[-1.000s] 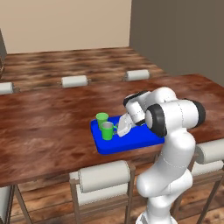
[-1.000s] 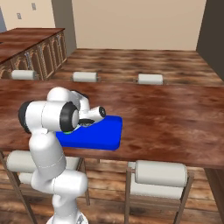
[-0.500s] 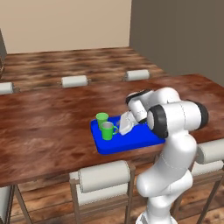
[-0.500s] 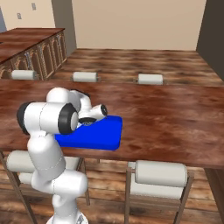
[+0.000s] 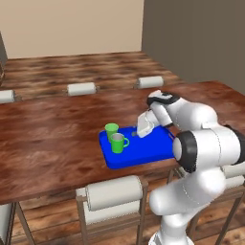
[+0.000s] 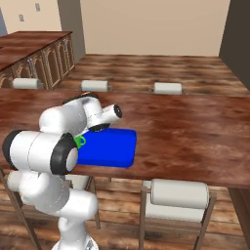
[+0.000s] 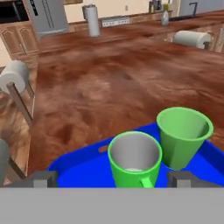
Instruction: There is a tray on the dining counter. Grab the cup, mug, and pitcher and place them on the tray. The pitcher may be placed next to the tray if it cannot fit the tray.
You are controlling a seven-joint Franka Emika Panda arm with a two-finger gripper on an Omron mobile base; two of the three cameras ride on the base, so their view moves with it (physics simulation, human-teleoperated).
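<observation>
The pincer (image 7: 112,178) had just spread to its full width and let go of the mug (image 7: 134,159), which stood upright on the tray (image 5: 143,152) with its handle turned toward the hand. A second before, the hand sat closer over the mug and the jaws were a little narrower; now the two finger tips stood well apart on either side of it, touching nothing. In the left base view the hand had drawn back a little toward the far right part of the tray, away from the mug (image 5: 117,142).

Taking the tray as the landmark: the cup (image 7: 183,136) stood on it just beside the mug, at the tray's left end as the left base view showed it, and the rest of the blue surface lay bare. The tray rested near the robot's edge of the desk (image 5: 52,139).

That likely left two of three items delivered, with the pitcher yet to be fetched.
</observation>
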